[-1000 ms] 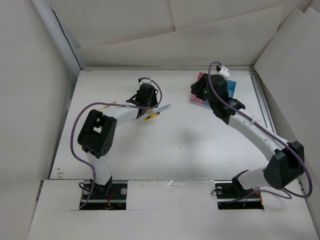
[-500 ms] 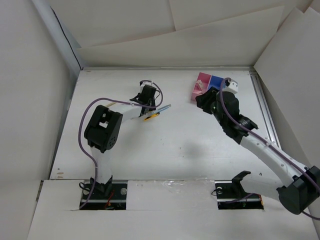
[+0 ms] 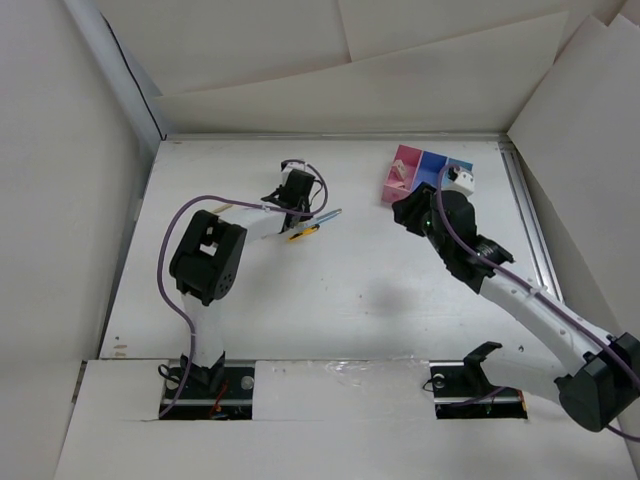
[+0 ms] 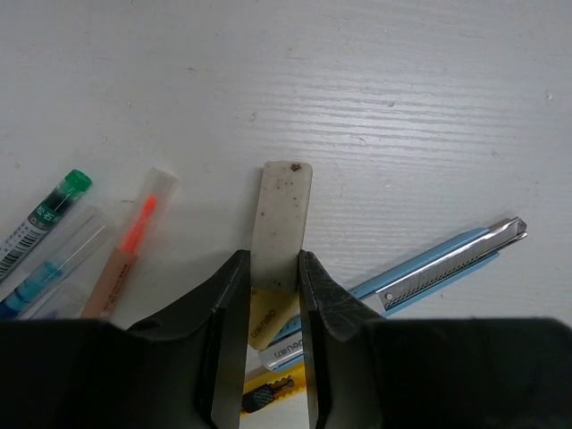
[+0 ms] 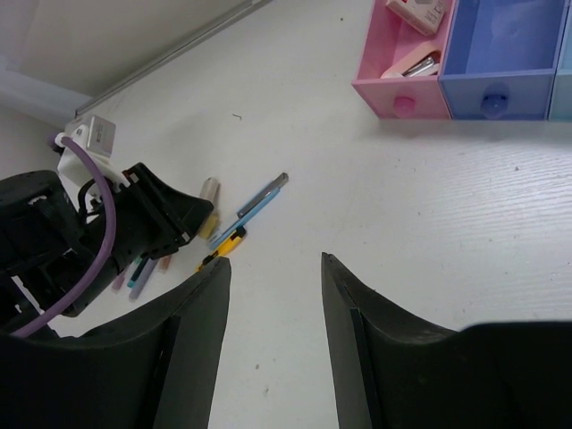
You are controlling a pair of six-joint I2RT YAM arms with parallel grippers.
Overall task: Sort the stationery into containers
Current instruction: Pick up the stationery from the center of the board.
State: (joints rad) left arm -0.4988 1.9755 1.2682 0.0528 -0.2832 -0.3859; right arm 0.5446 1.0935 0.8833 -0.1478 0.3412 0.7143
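Observation:
In the left wrist view my left gripper point(image 4: 273, 259) is shut on a beige eraser point(image 4: 281, 214) that lies on the table, a finger pressing each long side. Around it lie a light-blue cutter point(image 4: 447, 264), a yellow cutter point(image 4: 268, 389), a green-capped pen point(image 4: 54, 210) and an orange-tipped pen point(image 4: 134, 237). From above, the left gripper point(image 3: 297, 200) sits over this pile. My right gripper point(image 3: 410, 215) hangs open and empty just in front of the containers: pink bin point(image 3: 400, 172), dark blue bin point(image 3: 430, 165), light blue bin point(image 3: 462, 168). The pink bin point(image 5: 402, 89) holds a few small items.
White walls enclose the table on the left, back and right. A metal rail point(image 3: 525, 215) runs along the right side behind the right arm. In the right wrist view the left arm's purple cable point(image 5: 85, 232) loops beside the stationery pile.
The left jaws have closed in onto the eraser. The right gripper has opened wider and drawn back from over the containers toward the near side.

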